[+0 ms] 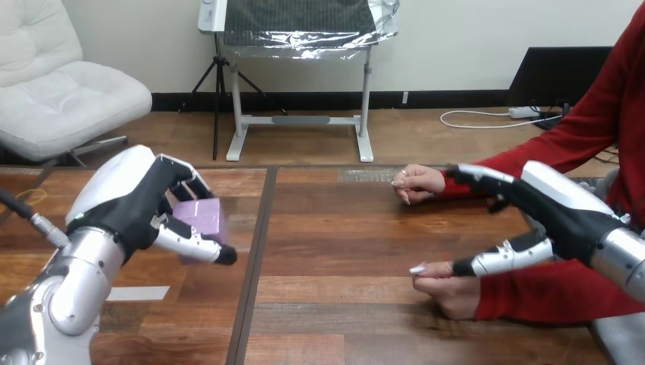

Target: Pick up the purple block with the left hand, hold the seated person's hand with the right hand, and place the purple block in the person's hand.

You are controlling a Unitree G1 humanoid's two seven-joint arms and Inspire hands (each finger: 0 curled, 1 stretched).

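Curling round the purple block [199,216], your left hand [125,201] pinches it between thumb and fingers over the left half of the table [342,304]. The block is pale purple and square-edged, with one plain face turned toward you. Your right hand [559,213] is spread wide with straight fingers, its thumb tip above the person's nearer hand [445,287] resting on the wood, its upper fingertips just beside the person's farther hand [417,182].
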